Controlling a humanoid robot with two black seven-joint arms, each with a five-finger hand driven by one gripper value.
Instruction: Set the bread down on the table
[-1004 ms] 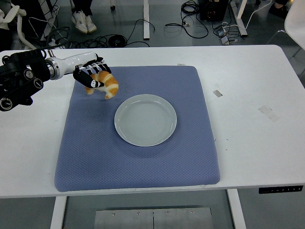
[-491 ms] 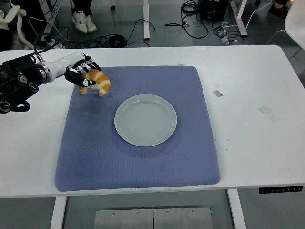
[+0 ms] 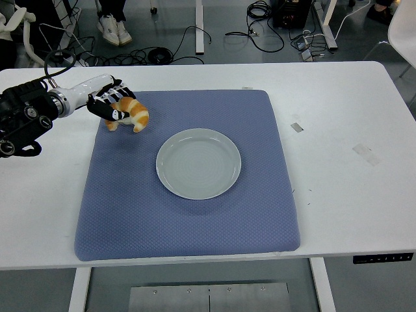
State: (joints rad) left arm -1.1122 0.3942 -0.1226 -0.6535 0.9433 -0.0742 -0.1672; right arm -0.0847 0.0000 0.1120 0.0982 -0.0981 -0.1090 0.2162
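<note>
From the head view we are seeing the left arm [image 3: 32, 110] coming in from the left edge and reaching across the far left part of the white table [image 3: 344, 130], its black forearm giving way to a white wrist section. The left hand [image 3: 112, 104] is sitting over the far left corner of the blue mat [image 3: 188, 214], and its dark fingers [image 3: 116, 113] are curling around the bread [image 3: 130, 114], a golden croissant, gripping it from the left and from above. The bread is lying low over that mat corner, its curved tip pointing toward the near right; we cannot tell whether it is touching the mat or hanging just above it. The right arm is not showing anywhere in this view. To the near right of the bread, well apart from the hand, a pale round plate [image 3: 198, 163] is resting near the middle of the mat with nothing on it. The mat is covering most of the table's centre, leaving bare white strips on both sides. On the right strip we are noticing a few small pieces of tape [image 3: 296, 127]. Beyond the table's far edge, black cables [image 3: 188, 39] are trailing over the grey floor, and a person's white shoes [image 3: 114, 29] are showing at the top left. Nothing is standing between the hand and the bare tabletop to its left.
</note>
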